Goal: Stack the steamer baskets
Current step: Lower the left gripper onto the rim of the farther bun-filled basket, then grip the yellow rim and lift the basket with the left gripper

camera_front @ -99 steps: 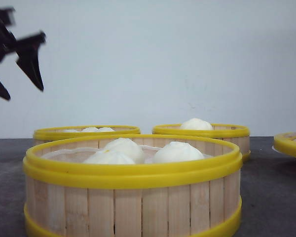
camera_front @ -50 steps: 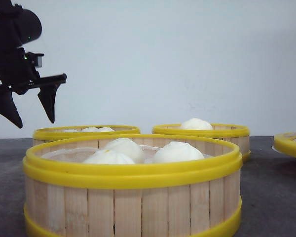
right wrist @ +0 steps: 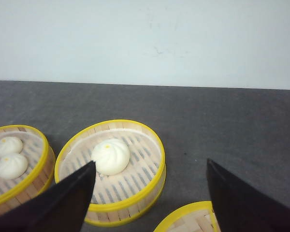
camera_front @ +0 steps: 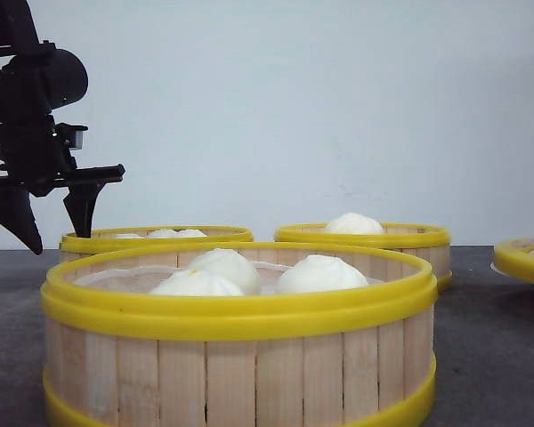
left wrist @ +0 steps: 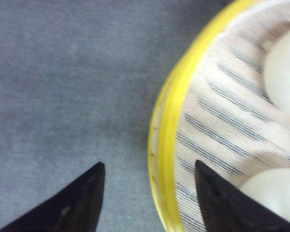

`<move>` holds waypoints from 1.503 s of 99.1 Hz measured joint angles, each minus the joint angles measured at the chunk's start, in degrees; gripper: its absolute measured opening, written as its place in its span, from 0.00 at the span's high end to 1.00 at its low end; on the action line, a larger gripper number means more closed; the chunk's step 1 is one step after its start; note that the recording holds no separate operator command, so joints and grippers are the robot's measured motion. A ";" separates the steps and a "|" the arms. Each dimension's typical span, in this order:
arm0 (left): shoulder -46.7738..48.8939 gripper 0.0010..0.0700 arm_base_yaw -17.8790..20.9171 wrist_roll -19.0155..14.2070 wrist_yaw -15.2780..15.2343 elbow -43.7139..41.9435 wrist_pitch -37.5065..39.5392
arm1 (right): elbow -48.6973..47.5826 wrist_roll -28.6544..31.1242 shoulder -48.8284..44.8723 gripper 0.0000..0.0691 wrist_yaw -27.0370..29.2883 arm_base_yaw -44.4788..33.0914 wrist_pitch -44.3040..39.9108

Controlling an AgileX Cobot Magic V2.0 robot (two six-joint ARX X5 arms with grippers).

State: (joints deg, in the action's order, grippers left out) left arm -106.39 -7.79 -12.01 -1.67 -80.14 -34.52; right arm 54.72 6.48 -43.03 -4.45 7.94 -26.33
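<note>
The near steamer basket [camera_front: 240,342] holding three buns [camera_front: 320,274] hides much of the rear-left basket [camera_front: 156,237]. The left gripper [camera_front: 53,218] straddles that basket's rim, spread wide, grasping nothing. The right gripper [right wrist: 150,193] gapes empty too.

Three round baskets with bamboo-slat walls and yellow rims sit upright, unstacked: near basket [camera_front: 240,338] holds three buns, far-left basket [camera_front: 156,238] several, far-right basket [camera_front: 365,238] one.

Left pincer [camera_front: 52,222] spread over rear-left steamer basket [camera_front: 156,238], three baskets visible
</note>
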 joint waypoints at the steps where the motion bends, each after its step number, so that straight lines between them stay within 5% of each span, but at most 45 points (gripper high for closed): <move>1: 0.00 0.55 0.00 0.00 -0.04 0.00 0.09 | 0.00 0.00 0.00 0.36 0.02 0.00 0.00; 19: -0.02 0.72 -0.02 -0.13 -0.15 0.00 0.26 | 0.00 0.00 -0.26 0.36 0.00 0.00 0.00; 70: -1.70 0.75 -0.39 -1.27 -1.20 -0.07 0.48 | 0.00 0.00 -0.26 0.36 0.00 0.00 -0.02; 91: -1.73 0.94 -0.76 -2.43 -1.03 -0.07 0.90 | 0.00 0.00 -0.26 0.36 0.00 0.00 -0.02; 122: -1.77 0.97 -0.85 -2.67 -1.14 -1.77 0.37 | 0.00 0.02 -0.26 0.40 0.04 0.00 -0.02; 149: 1.97 0.97 1.33 -2.60 6.60 -4.33 -0.48 | 0.00 0.00 -0.31 0.40 0.04 0.00 -0.02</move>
State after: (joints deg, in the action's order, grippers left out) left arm -104.42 -6.46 -14.61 4.93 -84.47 -35.00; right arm 54.72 6.48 -43.33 -4.40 7.94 -26.35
